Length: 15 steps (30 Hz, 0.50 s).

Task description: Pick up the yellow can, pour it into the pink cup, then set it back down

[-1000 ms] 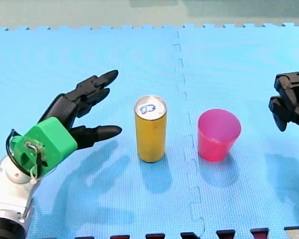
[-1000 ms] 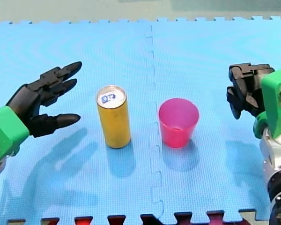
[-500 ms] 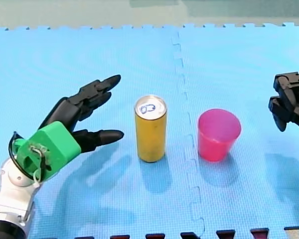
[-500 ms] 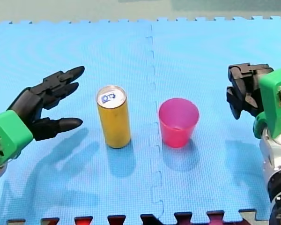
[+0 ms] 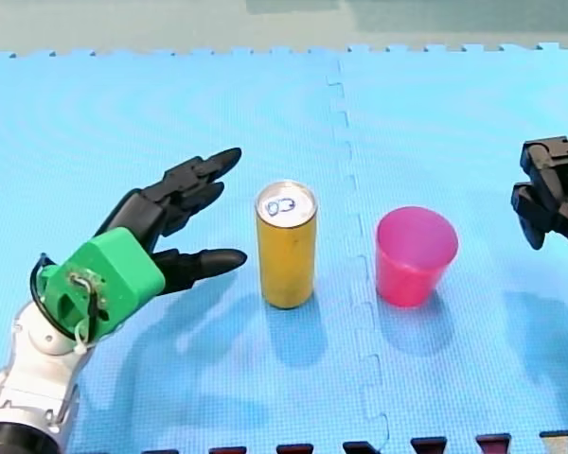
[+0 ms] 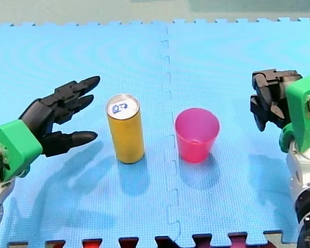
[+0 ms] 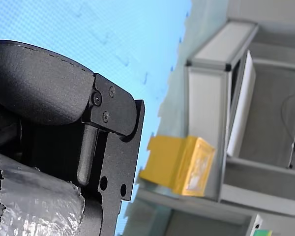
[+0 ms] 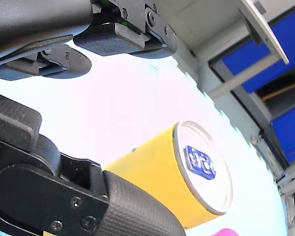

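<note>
The yellow can stands upright on the blue foam mat, its silver top with the pull tab facing up. The pink cup stands upright just to the can's right, a small gap between them. My left hand is to the can's left at can height, open, its fingertips a short way from the can's side and not touching it. In the second wrist view the can sits close between black fingers. My right hand hangs at the mat's right edge, curled and holding nothing.
A jigsaw seam in the mat runs front to back between can and cup. The mat's toothed far edge meets grey floor. In the first wrist view a yellow box sits by a grey frame beyond the mat.
My left hand has moved right and slightly down, closing most of the gap to the can. The can, the cup and the right hand have not moved.
</note>
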Motion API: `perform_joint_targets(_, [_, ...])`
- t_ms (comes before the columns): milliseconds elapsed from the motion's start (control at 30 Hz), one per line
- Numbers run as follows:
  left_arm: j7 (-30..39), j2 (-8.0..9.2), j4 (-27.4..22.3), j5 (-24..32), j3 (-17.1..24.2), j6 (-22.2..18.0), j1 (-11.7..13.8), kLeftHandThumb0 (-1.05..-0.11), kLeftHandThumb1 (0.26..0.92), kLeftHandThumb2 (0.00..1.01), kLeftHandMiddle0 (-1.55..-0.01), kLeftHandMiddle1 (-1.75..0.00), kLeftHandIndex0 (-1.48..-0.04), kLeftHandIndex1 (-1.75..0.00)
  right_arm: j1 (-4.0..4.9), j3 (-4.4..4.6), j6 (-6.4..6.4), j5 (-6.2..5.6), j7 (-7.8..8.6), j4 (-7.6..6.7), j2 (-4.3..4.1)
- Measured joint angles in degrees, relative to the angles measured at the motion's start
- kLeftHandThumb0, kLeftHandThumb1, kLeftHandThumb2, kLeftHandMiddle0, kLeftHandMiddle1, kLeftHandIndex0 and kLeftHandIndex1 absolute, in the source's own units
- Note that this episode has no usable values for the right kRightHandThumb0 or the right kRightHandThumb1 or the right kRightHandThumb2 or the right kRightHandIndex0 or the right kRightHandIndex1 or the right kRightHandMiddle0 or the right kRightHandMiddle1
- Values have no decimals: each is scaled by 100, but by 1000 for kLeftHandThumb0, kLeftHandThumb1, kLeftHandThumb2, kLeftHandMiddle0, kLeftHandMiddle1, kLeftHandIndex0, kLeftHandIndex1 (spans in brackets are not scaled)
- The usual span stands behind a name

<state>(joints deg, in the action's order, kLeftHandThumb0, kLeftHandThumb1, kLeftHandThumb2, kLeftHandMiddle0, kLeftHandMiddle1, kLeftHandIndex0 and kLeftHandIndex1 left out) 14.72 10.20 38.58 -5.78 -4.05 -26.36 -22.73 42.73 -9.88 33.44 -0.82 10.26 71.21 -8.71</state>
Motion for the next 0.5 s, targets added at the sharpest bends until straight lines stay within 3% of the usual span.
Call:
perform_joint_targets(233, [-81, 11, -405, -224, -145, 320, 81, -1048, 826, 6, -347, 0, -344, 0, 0, -15, 0, -20, 26, 4, 0])
perform_joint_targets(500, [-227, -29, -403, -375, -259, 352, 71, -1048, 836, 9, -338, 0, -333, 0, 0, -15, 0, -23, 34, 1, 2])
